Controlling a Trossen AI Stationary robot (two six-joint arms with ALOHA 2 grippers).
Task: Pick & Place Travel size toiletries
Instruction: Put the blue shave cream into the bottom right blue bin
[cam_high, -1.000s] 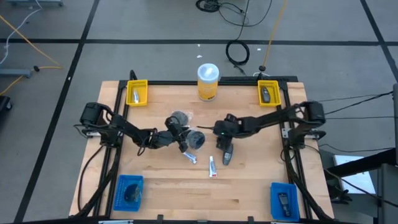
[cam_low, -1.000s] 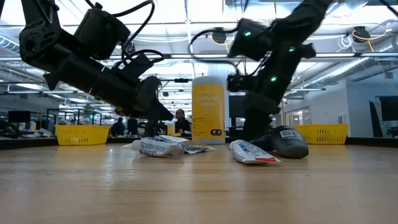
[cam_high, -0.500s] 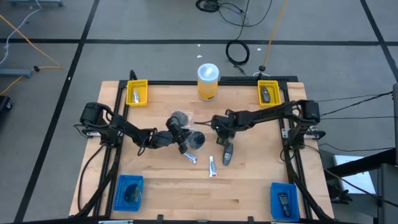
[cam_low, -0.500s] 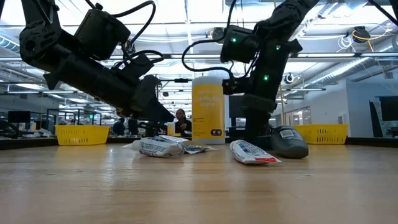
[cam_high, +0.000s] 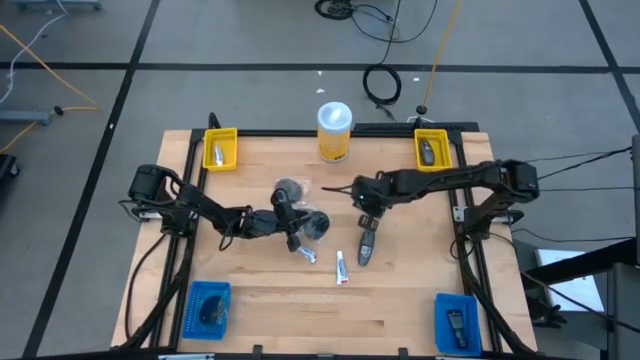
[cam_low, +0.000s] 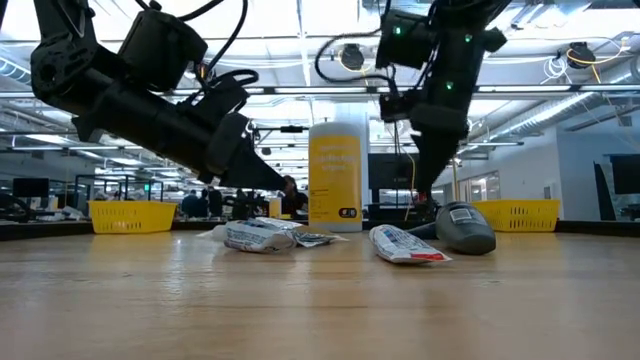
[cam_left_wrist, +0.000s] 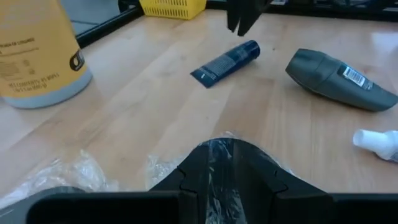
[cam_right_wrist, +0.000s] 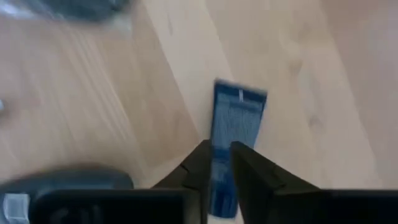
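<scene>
Jaws: right gripper (cam_right_wrist: 216, 163) nearly closed above flat blue tube (cam_right_wrist: 231, 134) | left gripper (cam_left_wrist: 222, 163) pinching crinkly clear wrapper (cam_left_wrist: 219, 151) | wooden table (cam_high: 400, 300)

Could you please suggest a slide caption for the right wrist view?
Right tool nearly closed above a small blue tube, over the wooden table, with a dark grey oblong piece lying nearby.

You see a pale wood table (cam_high: 400, 300), smooth and matt. The wrapper (cam_left_wrist: 81, 171) is clear, crinkled, glossy plastic. The blue tube (cam_left_wrist: 225, 62) has a satin sheen; the grey piece (cam_left_wrist: 339, 79) is matt plastic.
</scene>
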